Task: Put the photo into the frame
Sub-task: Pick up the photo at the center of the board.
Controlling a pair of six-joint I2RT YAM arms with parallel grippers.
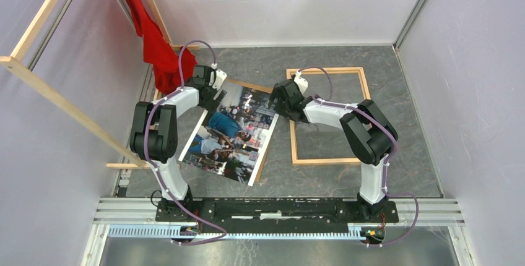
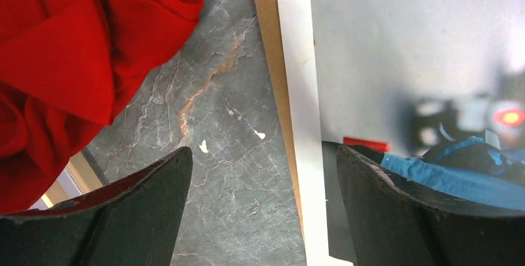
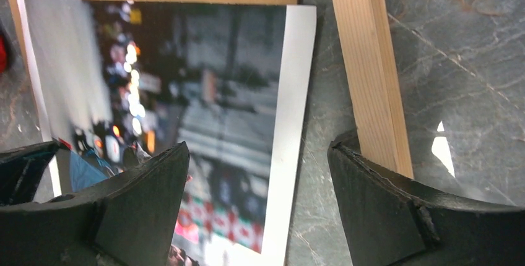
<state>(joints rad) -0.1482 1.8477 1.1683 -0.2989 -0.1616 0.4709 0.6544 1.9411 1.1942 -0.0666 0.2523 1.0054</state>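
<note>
Photo (image 1: 230, 135) lies face up on a brown panel (image 1: 260, 86), left of the table's (image 1: 408, 154) middle. The frame (image 1: 328, 70) lies flat just beside it, toward the far right corner. Left fingers (image 2: 136, 216) and right fingers (image 3: 124, 210) are both spread wide and hold nothing, each straddling a side edge of the photo. Pinch only the sheet, not the panel (it looks flush, hard to tell), and lift both sides evenly.

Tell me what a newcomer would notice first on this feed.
The colourful photo lies face up left of centre on a brown panel, with the left gripper and right gripper open over its far corners. The empty light-wood frame lies right of it; a red cloth hangs at the far left.
</note>
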